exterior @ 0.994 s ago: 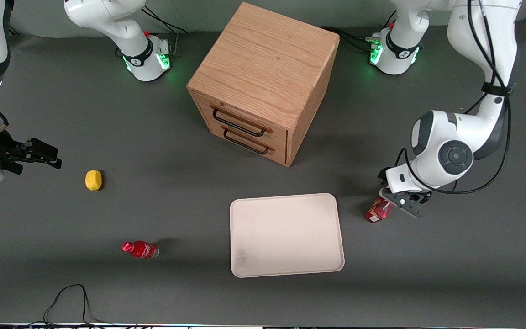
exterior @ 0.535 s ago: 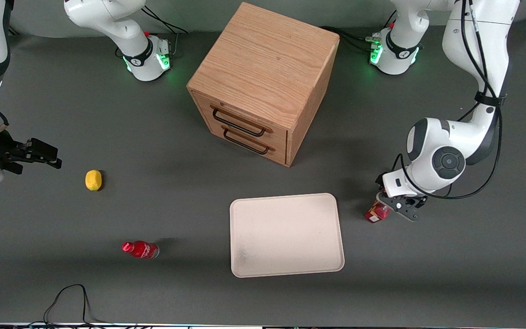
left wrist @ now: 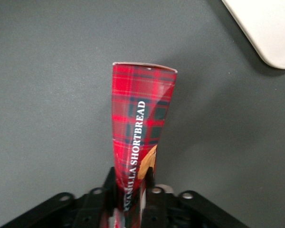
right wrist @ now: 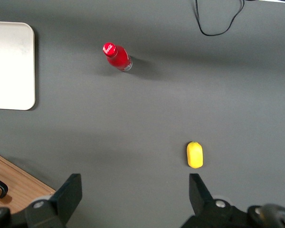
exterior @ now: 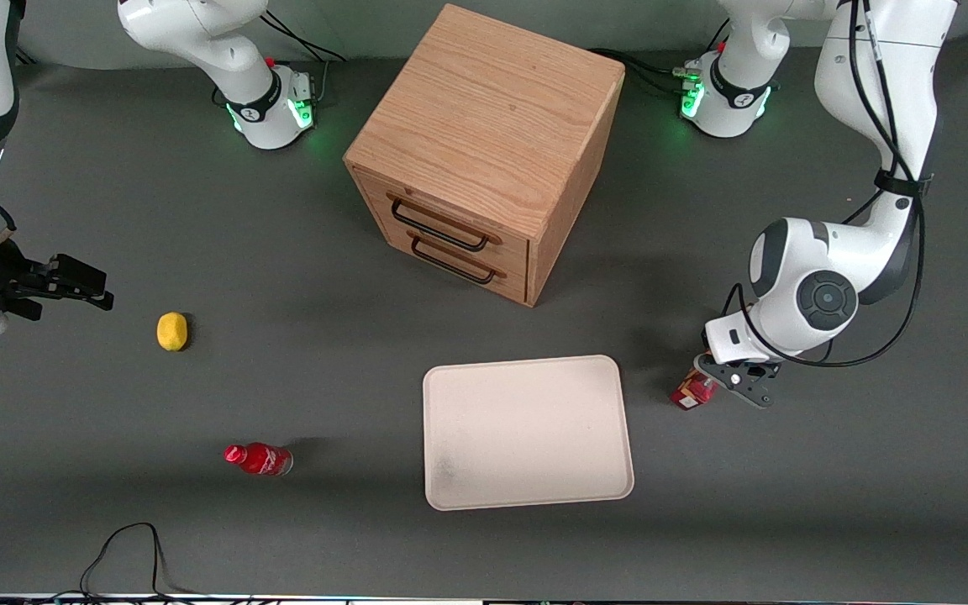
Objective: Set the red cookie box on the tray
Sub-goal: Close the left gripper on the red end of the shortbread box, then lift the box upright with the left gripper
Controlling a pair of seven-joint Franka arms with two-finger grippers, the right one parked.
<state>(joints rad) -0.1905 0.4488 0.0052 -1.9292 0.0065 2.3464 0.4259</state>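
My left gripper point(exterior: 721, 376) hangs beside the tray's short edge, toward the working arm's end of the table. It is closing on the red cookie box point(exterior: 692, 391), a red tartan carton. In the left wrist view the black fingers point(left wrist: 150, 179) of the gripper point(left wrist: 130, 179) close on one end of the cookie box point(left wrist: 140, 124), whose length points away from the gripper toward the dark table. The cream-white tray point(exterior: 526, 433) lies flat, nearer to the front camera than the cabinet; one rounded corner of the tray point(left wrist: 270, 28) shows in the wrist view, apart from the box.
A wooden drawer cabinet point(exterior: 484, 143) stands at mid-table. A small red bottle point(exterior: 259, 459) and a yellow fruit point(exterior: 171, 330) lie toward the parked arm's end. A black cable point(exterior: 127, 546) loops at the table's front edge.
Over the last second the gripper came down a little and began to close on the box. Little has moved in the last half second.
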